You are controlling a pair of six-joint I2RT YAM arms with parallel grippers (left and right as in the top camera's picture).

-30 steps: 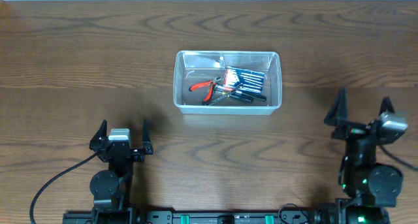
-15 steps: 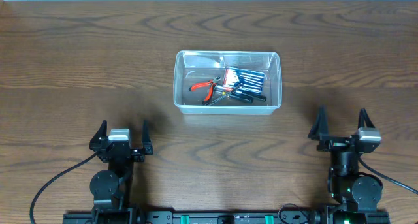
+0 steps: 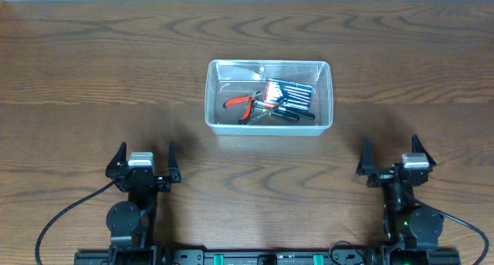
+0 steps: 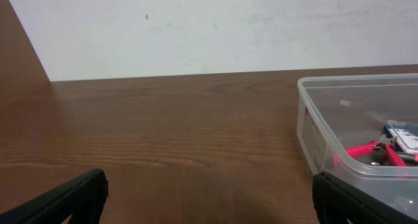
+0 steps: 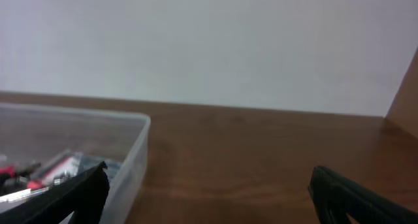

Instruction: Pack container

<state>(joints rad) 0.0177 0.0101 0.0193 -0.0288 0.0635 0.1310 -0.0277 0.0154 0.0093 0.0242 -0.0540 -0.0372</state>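
Dark wood-grain table (image 3: 93, 56) — clear container (image 3: 266, 129) mid-table, white wall (image 4: 196, 28) behind.

Clear container (image 3: 269, 95) sits mid-table, lidless, apparently holding tools.

Overhead top-down; wrists low; container (image 3: 210, 95) shared

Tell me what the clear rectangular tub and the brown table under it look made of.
Clear rectangular tub: seemingly glossy transparent plastic; the tools inside show through its walls. Brown table: wood or wood-look laminate, smooth finish; grain lines run across it, so which stays open.
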